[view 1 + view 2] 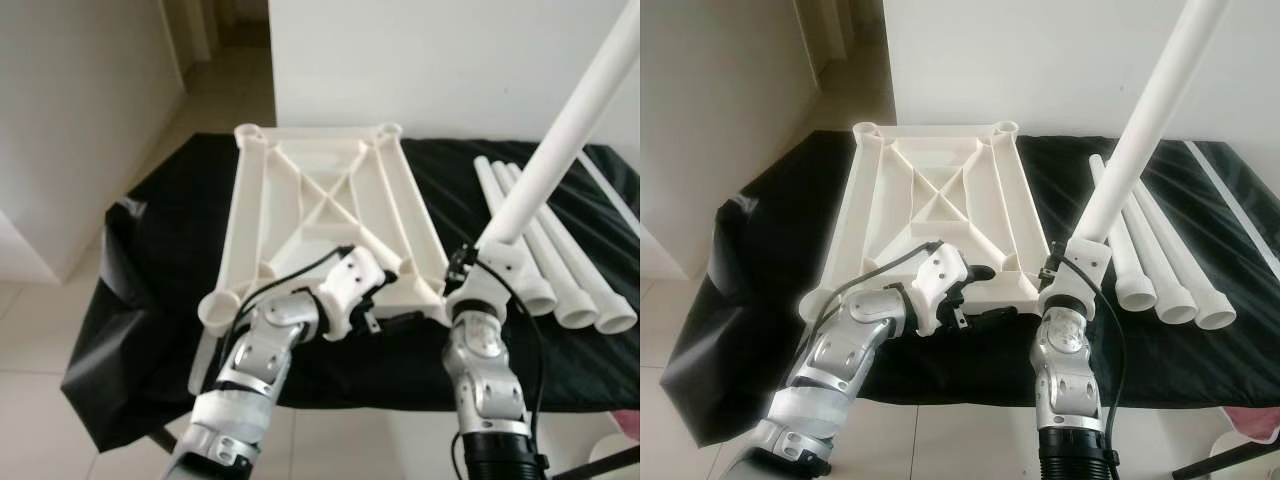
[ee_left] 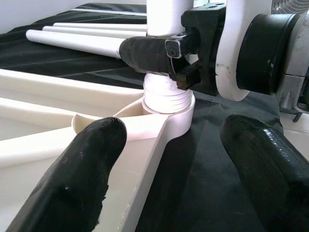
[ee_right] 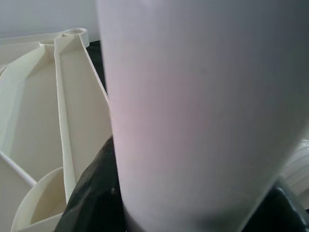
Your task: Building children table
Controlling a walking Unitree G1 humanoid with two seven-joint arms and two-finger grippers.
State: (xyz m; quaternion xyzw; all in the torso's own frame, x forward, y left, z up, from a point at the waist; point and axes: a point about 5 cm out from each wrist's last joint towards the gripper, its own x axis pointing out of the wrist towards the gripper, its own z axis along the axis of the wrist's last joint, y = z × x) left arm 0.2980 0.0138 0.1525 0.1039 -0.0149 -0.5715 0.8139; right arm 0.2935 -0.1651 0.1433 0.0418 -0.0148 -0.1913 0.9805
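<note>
Your right gripper has its jaws clamped on the long white plastic table leg, standing its threaded end in the near right corner socket of the upside-down cream plastic tabletop on the black-draped surface, while your left gripper waits open-jawed beside that corner, likely to brace it.

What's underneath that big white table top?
The table top lies upside down on a black cloth. The cloth hides whatever supports it. The right gripper sets a leg into one corner.
</note>
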